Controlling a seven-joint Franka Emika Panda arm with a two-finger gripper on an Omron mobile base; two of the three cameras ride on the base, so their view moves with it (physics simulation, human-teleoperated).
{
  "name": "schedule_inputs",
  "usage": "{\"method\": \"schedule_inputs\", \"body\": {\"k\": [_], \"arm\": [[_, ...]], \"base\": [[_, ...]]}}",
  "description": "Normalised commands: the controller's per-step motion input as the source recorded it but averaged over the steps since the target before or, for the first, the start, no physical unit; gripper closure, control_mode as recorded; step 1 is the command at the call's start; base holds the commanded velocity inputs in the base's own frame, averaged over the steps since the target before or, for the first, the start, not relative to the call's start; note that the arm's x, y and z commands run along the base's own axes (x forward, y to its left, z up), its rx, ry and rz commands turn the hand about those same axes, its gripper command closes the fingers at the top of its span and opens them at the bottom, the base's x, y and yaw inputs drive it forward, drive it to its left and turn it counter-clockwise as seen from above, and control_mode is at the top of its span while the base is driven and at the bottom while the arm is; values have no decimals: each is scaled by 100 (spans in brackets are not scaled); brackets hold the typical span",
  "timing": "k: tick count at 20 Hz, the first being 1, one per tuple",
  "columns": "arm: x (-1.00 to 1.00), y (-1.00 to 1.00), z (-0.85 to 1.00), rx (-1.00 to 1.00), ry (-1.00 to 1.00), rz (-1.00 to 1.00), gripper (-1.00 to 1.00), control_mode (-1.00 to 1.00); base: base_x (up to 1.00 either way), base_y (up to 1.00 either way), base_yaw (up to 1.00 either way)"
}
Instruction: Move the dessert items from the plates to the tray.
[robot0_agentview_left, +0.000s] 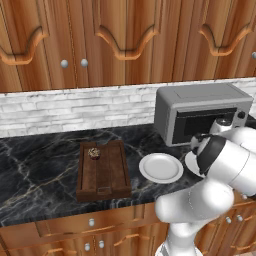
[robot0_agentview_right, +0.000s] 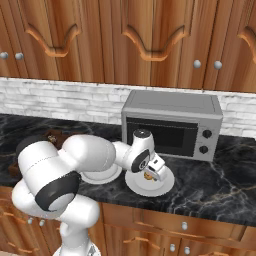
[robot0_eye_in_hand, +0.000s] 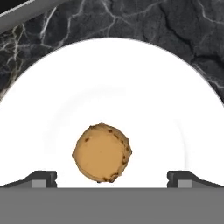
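1. The scene is a kitchen with a black marble counter, a white brick backsplash and wooden cabinets above. A grey microwave stands at the back of the counter.

2. The gripper hangs above the right plate, pointing down at it. In the hand view its two dark fingertips stand wide apart, one on each side of the tan-orange morsel. They are fully open and hold nothing.

3. The tan-orange morsel lies flat on this plate, roughly at the centre. It sits between the open fingertips, but whether they are already low enough to touch it, I cannot tell.

4. In the right base view the same morsel shows just under the hand, on the plate in front of the microwave.

5. Further out, the left plate is bare; nothing lies on it.

6. Beside that plate stands the dark wooden tray. The dark brown cupcake is already in it, near the far end.

7. My judgement: one of the two desserts is done, so about half of the task is finished. What is left is to close on the morsel, lift it, carry it over the bare plate and set it down in the tray.
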Motion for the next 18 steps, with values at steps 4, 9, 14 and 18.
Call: {"method": "schedule_inputs", "body": {"k": [4, 9, 14, 18], "arm": [[9, 0, -19, 0, 0, 0, -100, -100], [19, -5, -13, 0, 0, 0, -100, -100], [14, -10, -8, 0, 0, 0, -100, -100], [0, -1, -8, 0, 0, 0, 100, -100]], "base": [[0, 0, 0], [0, 0, 0], [0, 0, 0], [0, 0, 0]]}}
